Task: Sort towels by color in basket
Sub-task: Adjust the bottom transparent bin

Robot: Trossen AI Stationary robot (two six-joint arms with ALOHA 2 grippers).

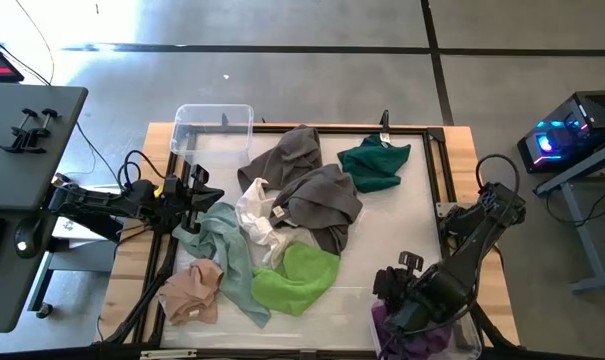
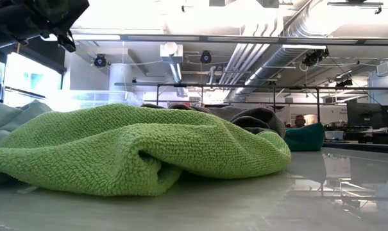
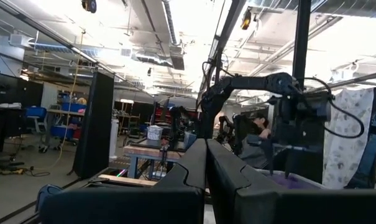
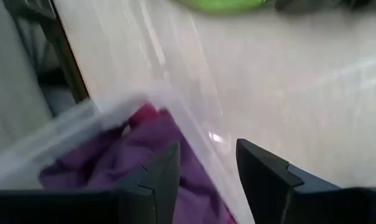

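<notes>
No readable txt, labels, brands or nos. anywhere – not on towels, bins or arms.

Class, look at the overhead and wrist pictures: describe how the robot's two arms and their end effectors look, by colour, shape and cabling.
Both arms are dark, nearly black, built of jointed segments. The left arm carries loose black cables and a small yellow mark near its wrist. The right arm looks bulkier, also with black cabling. The right end effector shows two flat, angular, matte dark fingers; the left end effector has the same dark wedge-shaped fingers.
</notes>
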